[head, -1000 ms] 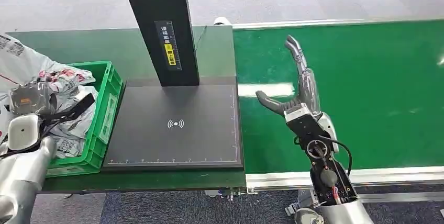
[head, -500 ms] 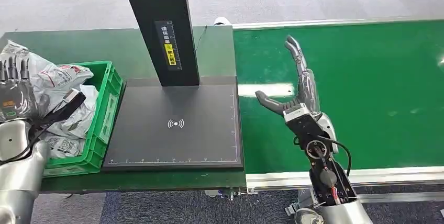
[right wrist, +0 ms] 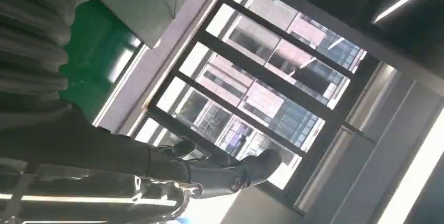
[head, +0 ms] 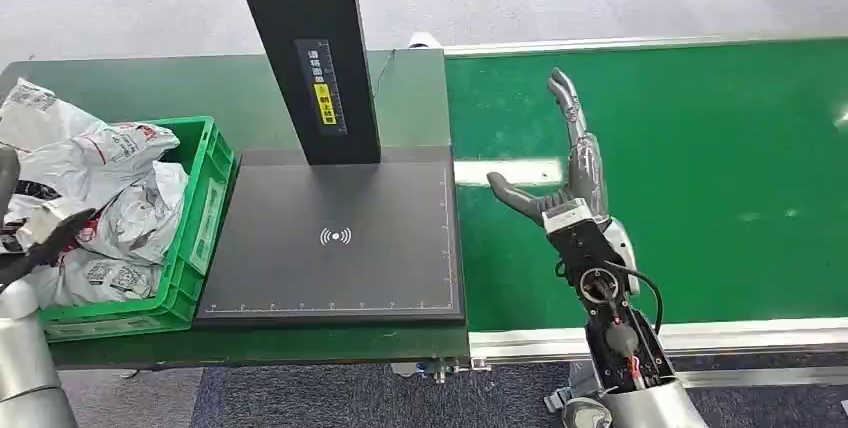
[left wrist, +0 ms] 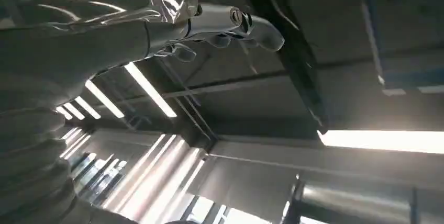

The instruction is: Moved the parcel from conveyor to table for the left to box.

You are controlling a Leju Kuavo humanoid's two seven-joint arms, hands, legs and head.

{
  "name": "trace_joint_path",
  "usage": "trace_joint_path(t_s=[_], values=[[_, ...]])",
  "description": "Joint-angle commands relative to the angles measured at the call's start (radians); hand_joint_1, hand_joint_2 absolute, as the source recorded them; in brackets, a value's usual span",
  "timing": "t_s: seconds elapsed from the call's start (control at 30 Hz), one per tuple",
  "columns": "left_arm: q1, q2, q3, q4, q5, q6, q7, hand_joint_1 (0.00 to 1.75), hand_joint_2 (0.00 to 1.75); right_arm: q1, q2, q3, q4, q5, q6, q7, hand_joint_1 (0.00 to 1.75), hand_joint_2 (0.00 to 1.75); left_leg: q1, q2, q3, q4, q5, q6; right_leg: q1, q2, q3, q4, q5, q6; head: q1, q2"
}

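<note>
several parcels point(head: 95, 198) sit heaped in our green crate point(head: 205, 198); none rides the conveyor point(head: 700, 178). our right hand point(head: 560, 173) waits spread above the belt, our left hand point(left wrist: 209, 22) empty, fingers loosely apart. we should stay low and ready.

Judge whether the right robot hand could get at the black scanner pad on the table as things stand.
Probably yes. The right robot hand hovers open over the green conveyor, beside the black scanner pad. The pad's surface is bare, and nothing stands between them; the upright black post is at its far edge.

Parcels point(head: 95, 193), crumpled white-grey printed poly bags, are lying heaped in the green crate point(head: 205, 198) at frame left, overflowing its rim.
</note>
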Motion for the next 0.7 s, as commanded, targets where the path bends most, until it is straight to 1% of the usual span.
trace_joint_path(t_s=[0.03, 0.07, 0.1, 0.13, 0.17, 0.2, 0.23, 0.27, 0.3, 0.37, 0.4, 0.43, 0.47, 0.5, 0.53, 0.57, 0.6, 0.63, 0.67, 0.7], values=[[0.022, -0.107, -0.081, -0.094, 0.245, -0.001, -0.027, 0.0, 1.75, -0.062, -0.004, 0.045, 0.135, -0.032, -0.012, 0.004, 0.0, 1.75, 0.001, -0.005, 0.002, -0.001, 0.001, 0.005, 0.002, -0.006, 0.005, -0.003, 0.001, -0.004, 0.0, 0.0], [0.029, -0.123, -0.133, -0.075, 0.311, -0.001, -0.027, 0.0, 1.75, -0.053, -0.01, 0.046, 0.122, -0.04, -0.01, 0.009, 0.0, 1.75, 0.001, -0.002, 0.0, 0.0, 0.0, 0.003, 0.001, -0.003, 0.003, -0.002, 0.0, -0.002, 0.0, 0.0], [0.032, -0.127, -0.146, -0.076, 0.327, -0.001, -0.027, 0.0, 1.75, -0.051, -0.01, 0.044, 0.123, -0.048, -0.005, 0.011, 0.0, 1.75, 0.0, -0.004, 0.002, -0.001, 0.001, 0.004, 0.001, -0.005, 0.004, -0.003, 0.0, -0.003, 0.0, 0.0], [0.059, -0.097, -0.267, -0.036, 0.466, -0.001, -0.027, 0.0, 1.75, -0.048, -0.012, 0.04, 0.127, -0.078, 0.029, 0.021, 0.0, 1.75, -0.001, -0.004, 0.001, -0.001, 0.001, 0.003, 0.0, -0.005, 0.004, -0.001, 0.0, -0.001, 0.0, 0.0], [0.059, -0.097, -0.267, -0.036, 0.466, -0.001, -0.027, 0.0, 1.75, -0.048, -0.012, 0.04, 0.127, -0.078, 0.029, 0.021, 0.0, 1.75, 0.0, -0.005, 0.002, -0.002, 0.001, 0.004, 0.001, -0.006, 0.005, -0.003, 0.0, -0.003, 0.0, 0.0], [0.092, -0.078, -0.407, -0.02, 0.594, -0.001, -0.027, 0.0, 1.75, -0.048, -0.013, 0.041, 0.141, -0.101, 0.057, 0.02, 0.0, 1.75, -0.001, -0.005, 0.001, -0.001, 0.001, 0.002, 0.0, -0.006, 0.004, -0.001, -0.001, -0.002, 0.0, 0.0], [0.107, -0.073, -0.442, -0.035, 0.62, -0.001, -0.027, 0.0, 1.75, -0.05, -0.014, 0.044, 0.147, -0.108, 0.071, 0.022, 0.0, 1.75, -0.001, -0.008, 0.002, -0.002, 0.002, 0.004, 0.0, -0.009, 0.006, -0.004, 0.0, -0.003, 0.001, 0.0], [0.107, -0.073, -0.442, -0.035, 0.62, -0.001, -0.027, 0.0, 1.75, -0.05, -0.014, 0.044, 0.147, -0.108, 0.071, 0.022, 0.0, 1.75, -0.001, -0.007, 0.002, -0.002, 0.001, 0.003, 0.0, -0.008, 0.005, -0.003, 0.0, -0.002, 0.0, 0.0], [0.145, -0.063, -0.525, -0.082, 0.666, -0.001, -0.027, 0.0, 1.75, -0.057, -0.012, 0.05, 0.163, -0.131, 0.108, 0.022, 0.0, 1.75, 0.0, -0.007, 0.003, -0.003, 0.002, 0.004, 0.001, -0.009, 0.007, -0.004, 0.0, -0.004, 0.0, 0.0], [0.165, -0.053, -0.57, -0.109, 0.714, -0.001, -0.027, 0.0, 1.75, -0.062, -0.008, 0.051, 0.175, -0.159, 0.141, 0.023, 0.0, 1.75, -0.001, -0.003, 0.001, -0.001, 0.0, 0.002, 0.0, -0.004, 0.003, -0.001, 0.0, -0.002, 0.0, 0.0], [0.184, -0.042, -0.618, -0.132, 0.76, -0.01, -0.027, 0.0, 1.75, -0.069, -0.006, 0.053, 0.194, -0.193, 0.181, 0.023, 0.0, 1.75, -0.001, -0.003, 0.002, -0.001, 0.0, 0.003, 0.0, -0.005, 0.004, -0.002, 0.0, -0.003, 0.0, 0.0], [0.196, -0.044, -0.635, -0.143, 0.819, -0.056, -0.027, 0.0, 1.75, -0.074, -0.005, 0.051, 0.209, -0.244, 0.239, 0.028, 0.0, 1.75, 0.0, -0.002, 0.001, -0.001, 0.0, 0.003, 0.0, -0.003, 0.004, -0.002, 0.0, -0.003, 0.0, 0.0], [0.201, -0.051, -0.641, -0.146, 0.813, -0.05, -0.027, 0.0, 1.75, -0.073, -0.006, 0.051, 0.214, -0.245, 0.24, 0.027, 0.0, 1.75, -0.001, -0.001, 0.001, -0.001, 0.0, 0.002, 0.0, -0.003, 0.003, -0.001, 0.0, -0.002, 0.0, 0.0], [0.206, -0.045, -0.659, -0.145, 0.806, -0.054, -0.027, 0.0, 1.75, -0.078, -0.004, 0.053, 0.229, -0.274, 0.275, 0.025, 0.0, 1.75, 0.0, -0.002, 0.002, -0.001, 0.0, 0.004, 0.001, -0.003, 0.004, -0.003, 0.0, -0.004, 0.0, 0.0], [0.217, -0.046, -0.683, -0.14, 0.832, -0.105, -0.027, 0.0, 1.75, -0.082, 0.009, 0.04, 0.257, -0.388, 0.409, 0.051, 0.0, 1.75, -0.001, -0.002, 0.002, -0.001, 0.0, 0.003, 0.0, -0.003, 0.004, -0.002, 0.0, -0.003, 0.0, 0.0], [0.222, -0.053, -0.689, -0.142, 0.826, -0.101, -0.027, 0.0, 1.75, -0.081, 0.009, 0.043, 0.26, -0.388, 0.408, 0.051, 0.0, 1.75, -0.001, -0.001, 0.002, -0.001, 0.0, 0.002, 0.0, -0.002, 0.003, -0.002, 0.0, -0.002, 0.0, 0.0], [0.224, -0.053, -0.704, -0.133, 0.839, -0.132, -0.027, 0.0, 1.75, -0.082, 0.016, 0.039, 0.278, -0.447, 0.471, 0.066, 0.0, 1.75, 0.0, -0.001, 0.001, -0.001, 0.0, 0.002, 0.0, -0.002, 0.003, -0.001, 0.0, -0.002, 0.0, 0.0], [0.221, -0.061, -0.721, -0.106, 0.871, -0.196, -0.026, 0.0, 1.75, -0.092, 0.019, 0.045, 0.31, -0.511, 0.537, 0.095, 0.0, 1.75, 0.0, -0.002, 0.002, -0.001, 0.0, 0.003, 0.0, -0.003, 0.004, -0.002, 0.0, -0.003, 0.0, 0.0], [0.22, -0.067, -0.73, -0.097, 0.89, -0.231, -0.021, 0.0, 1.75, -0.098, 0.021, 0.055, 0.325, -0.522, 0.545, 0.101, 0.0, 1.75, -0.001, -0.001, 0.002, -0.001, 0.0, 0.002, 0.0, -0.003, 0.003, -0.002, 0.0, -0.002, 0.0, 0.0], [0.219, -0.08, -0.743, -0.079, 0.886, -0.235, -0.024, 0.0, 1.75, -0.108, 0.026, 0.071, 0.349, -0.528, 0.547, 0.1, 0.0, 1.75, 0.0, -0.001, 0.003, -0.002, 0.0, 0.003, 0.001, -0.003, 0.005, -0.003, 0.001, -0.003, 0.0, 0.0]])
